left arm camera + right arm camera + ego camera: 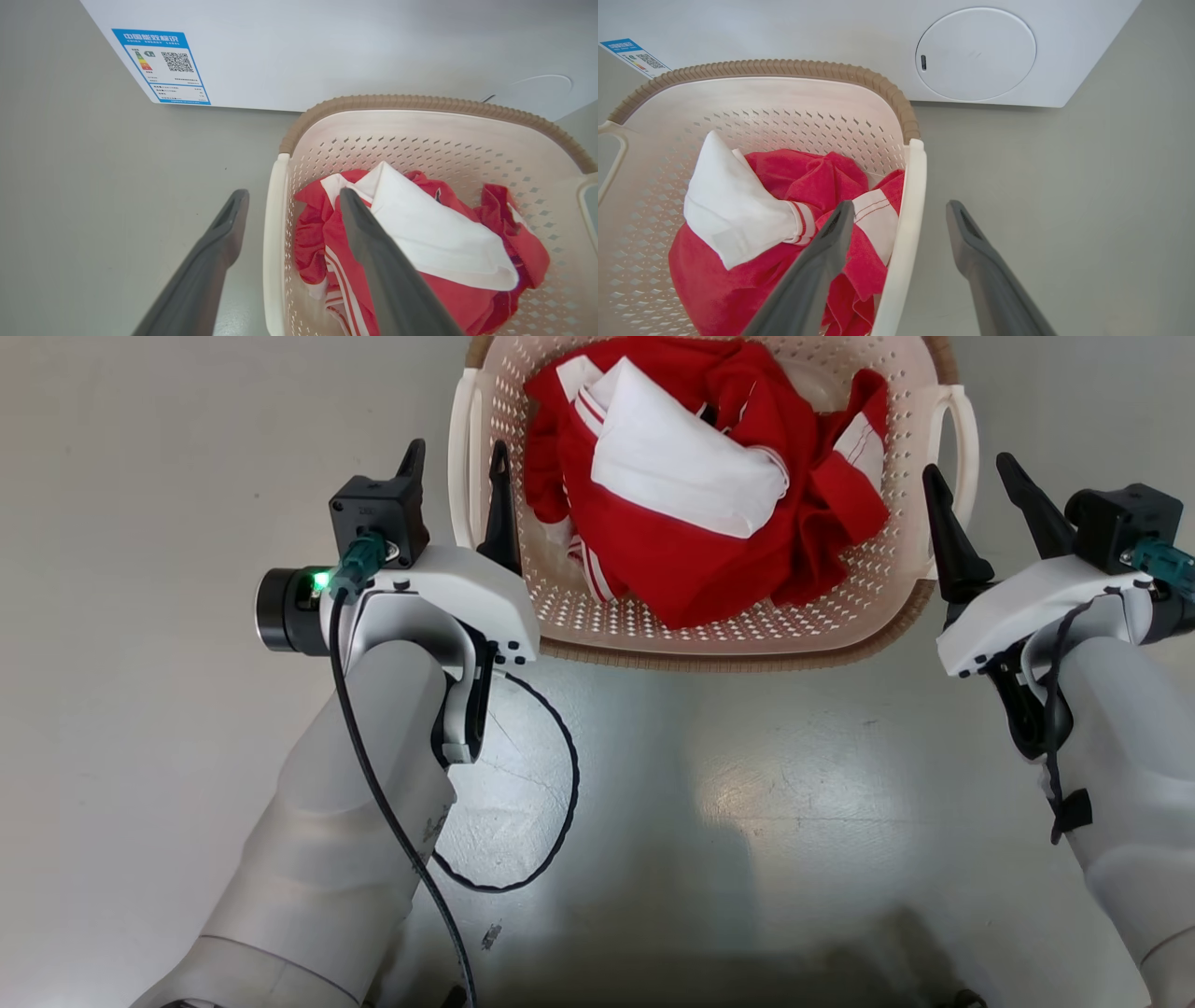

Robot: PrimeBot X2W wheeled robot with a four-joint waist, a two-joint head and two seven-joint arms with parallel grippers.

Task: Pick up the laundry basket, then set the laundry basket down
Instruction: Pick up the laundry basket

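Straddling handles of laundry basket (728, 633): left gripper (456, 445), right gripper (966, 465) fully spread, holding nothing, one finger inside basket wall, one outside. Basket rests on floor (747, 784). Close both evenly, lift level.

Laundry basket (709, 633): cream, perforated, brown woven rim. Sits upright on floor (140, 523) before me, red-and-white clothes (691, 523) inside.

Both pale arms reach forward, flanking the cream perforated plastic laundry basket (728, 635). The left gripper (456, 453) and right gripper (966, 467) gape wide, each with one dark finger inside the basket wall and one outside.
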